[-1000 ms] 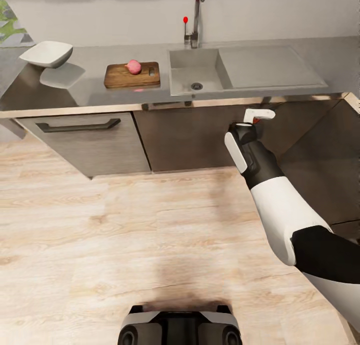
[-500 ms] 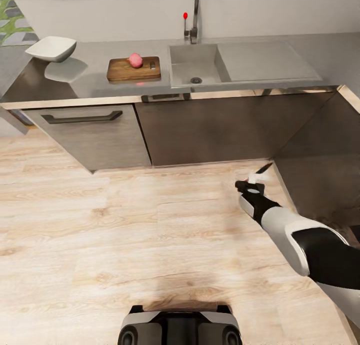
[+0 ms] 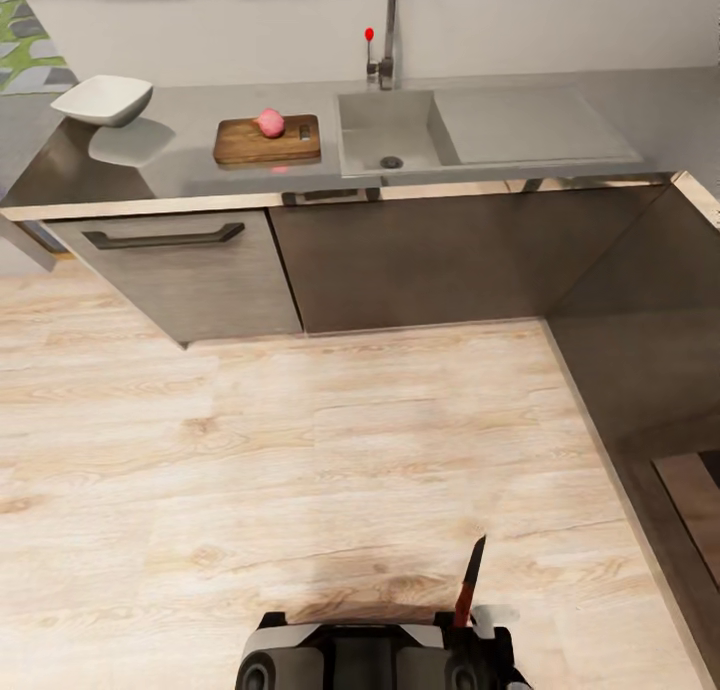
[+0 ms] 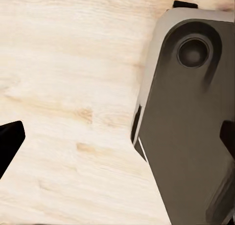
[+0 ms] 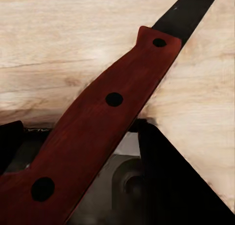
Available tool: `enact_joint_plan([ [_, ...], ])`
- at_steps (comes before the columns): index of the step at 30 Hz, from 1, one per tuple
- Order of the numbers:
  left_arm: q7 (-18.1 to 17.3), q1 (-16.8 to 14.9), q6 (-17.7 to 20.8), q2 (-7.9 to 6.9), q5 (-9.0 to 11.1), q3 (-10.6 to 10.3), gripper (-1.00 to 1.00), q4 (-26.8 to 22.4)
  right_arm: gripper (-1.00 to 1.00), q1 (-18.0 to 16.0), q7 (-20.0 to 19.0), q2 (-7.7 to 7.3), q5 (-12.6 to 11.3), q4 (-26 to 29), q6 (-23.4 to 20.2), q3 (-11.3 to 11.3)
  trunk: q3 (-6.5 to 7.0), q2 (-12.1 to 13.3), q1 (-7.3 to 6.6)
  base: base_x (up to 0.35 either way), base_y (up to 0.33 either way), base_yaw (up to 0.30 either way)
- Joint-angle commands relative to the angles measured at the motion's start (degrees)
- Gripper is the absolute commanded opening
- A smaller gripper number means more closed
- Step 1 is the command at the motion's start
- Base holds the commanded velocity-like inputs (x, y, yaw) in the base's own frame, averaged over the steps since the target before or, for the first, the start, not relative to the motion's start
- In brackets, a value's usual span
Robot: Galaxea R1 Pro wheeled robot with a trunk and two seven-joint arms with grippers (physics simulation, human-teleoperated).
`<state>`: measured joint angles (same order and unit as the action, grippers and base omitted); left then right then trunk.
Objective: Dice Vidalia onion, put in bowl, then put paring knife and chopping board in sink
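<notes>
Vidalia onion [image 3: 268,122] resting on chopping board [image 3: 266,140], worktop [image 3: 180,170], upper left of frame, between bowl [image 3: 103,100] and sink [image 3: 395,135]. Paring knife [image 3: 467,578] at bottom centre, blade up. Right fingers' grip: cannot tell. Left fingers [image 4: 9,142] apart, empty.

Vidalia onion [image 3: 268,122] on chopping board [image 3: 266,140] left of sink [image 3: 388,135] — paring knife [image 3: 468,580] low, blade up.

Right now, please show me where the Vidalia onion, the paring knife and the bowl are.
Vidalia onion [image 3: 269,122]: head view, middle of the bulb.
Paring knife [image 5: 105,118]: right wrist view, middle of the handle.
Bowl [image 3: 103,100]: head view, inner surface.
</notes>
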<state>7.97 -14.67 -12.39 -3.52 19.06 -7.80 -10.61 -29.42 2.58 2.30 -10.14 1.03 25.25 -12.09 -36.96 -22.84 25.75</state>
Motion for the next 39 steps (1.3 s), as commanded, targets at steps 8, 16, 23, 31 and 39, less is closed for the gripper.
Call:
enact_joint_plan([
  [8,0.3,0.0,-0.2,-1.08,0.4,1.5,1.0,0.0,-1.0,1.2,0.0,0.27,-0.3,-0.1,0.5,-0.5,0.63,-0.1,0.03,0.0,0.0,-0.019],
  [16,0.3,0.0,-0.2,-1.08,0.4,1.6,1.0,0.6,-1.0,1.2,0.1,-0.05,-0.3,-0.1,1.2,-0.4,1.35,-0.1,0.03,0.0,0.0,-0.001],
  [23,0.3,0.0,-0.2,-0.98,0.4,1.6,1.0,0.7,-1.0,1.2,0.1,-0.1,-0.3,-0.1,1.3,-0.4,1.98,-0.1,0.03,0.0,0.0,0.0],
  [31,0.3,0.0,-0.2,-0.96,0.4,1.6,1.0,0.7,-1.0,1.2,0.1,-0.11,-0.3,-0.1,1.3,-0.4,2.71,-0.1,0.03,0.0,0.0,0.0],
  [39,0.2,0.0,-0.2,-0.96,0.4,1.6,1.0,0.8,-1.0,1.2,0.1,-0.1,-0.3,-0.1,1.3,-0.4,3.43,-0.1,0.03,0.0,0.0,0.0],
])
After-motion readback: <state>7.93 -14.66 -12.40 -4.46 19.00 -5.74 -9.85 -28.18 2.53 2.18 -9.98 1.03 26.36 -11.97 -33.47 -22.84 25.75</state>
